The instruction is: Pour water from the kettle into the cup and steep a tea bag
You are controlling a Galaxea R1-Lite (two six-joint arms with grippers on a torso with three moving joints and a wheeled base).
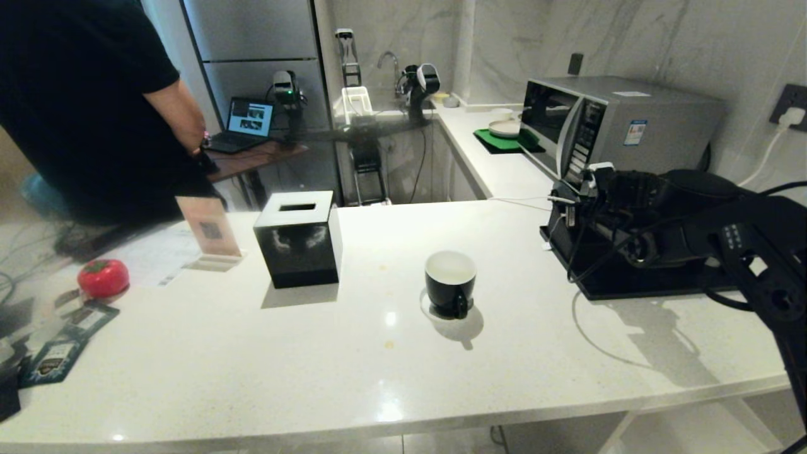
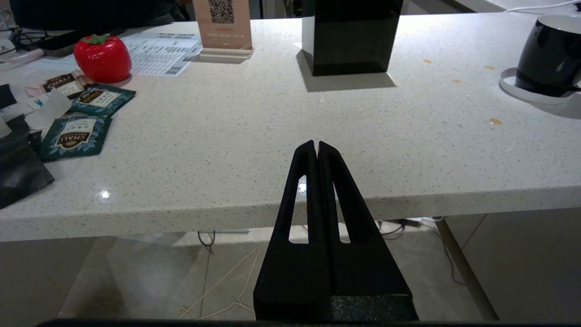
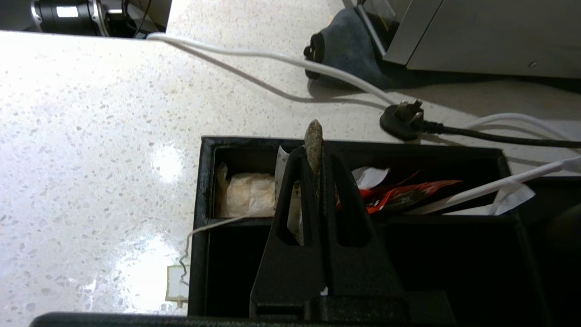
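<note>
Tea bag [image 3: 314,136], thin grey sliver

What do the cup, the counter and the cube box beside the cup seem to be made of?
Cup: probably glazed ceramic, glossy black outside, white inside, with highlights. Counter: likely polished stone or quartz composite, pale, finely speckled, mirroring lamps. Cube box: glossy black, possibly acrylic or lacquer, judging by its reflections.
</note>
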